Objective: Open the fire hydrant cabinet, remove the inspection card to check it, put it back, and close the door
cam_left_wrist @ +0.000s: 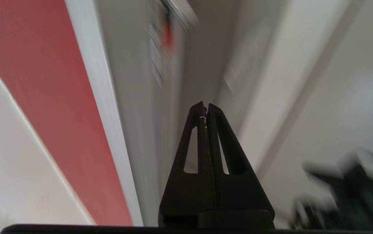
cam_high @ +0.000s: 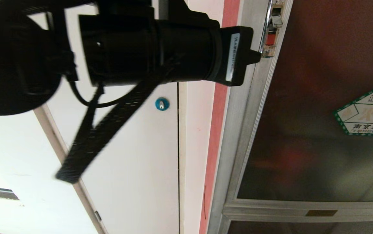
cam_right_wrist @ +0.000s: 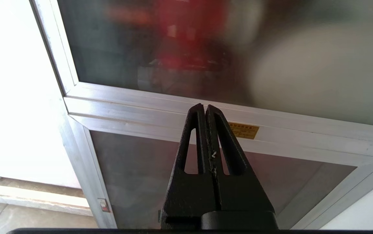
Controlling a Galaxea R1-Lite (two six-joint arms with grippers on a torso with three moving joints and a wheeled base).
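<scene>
Along the right side of the head view stands the fire hydrant cabinet (cam_high: 238, 130), its silver aluminium frame running upward beside a red painted strip (cam_high: 214, 136) on the wall. Set in that frame is the door (cam_high: 319, 97), a large panel of dark tinted glass, lying flush with the frame. A green-edged hexagonal sticker (cam_high: 366, 112) sits on the glass at the view's right edge. The small latch (cam_high: 270, 35) with a red mark is set in the door's frame near the top. Below the door a horizontal rail carries a small yellowish label (cam_high: 321, 213), and a smaller glass panel (cam_high: 303, 227) begins beneath it. The inspection card cannot be made out; only blurred red shapes show through the glass.

The left gripper (cam_high: 256, 56) reaches across from the left, its tip just beside the latch; whether it touches cannot be told. In the left wrist view its jaws are pressed together and hold nothing (cam_left_wrist: 205, 112). The right gripper (cam_right_wrist: 205, 110), seen only in the right wrist view, points at the rail near the label, jaws likewise closed and empty.

Left of the red strip are a white door (cam_high: 134, 162) and its blue round lock (cam_high: 162, 104).
</scene>
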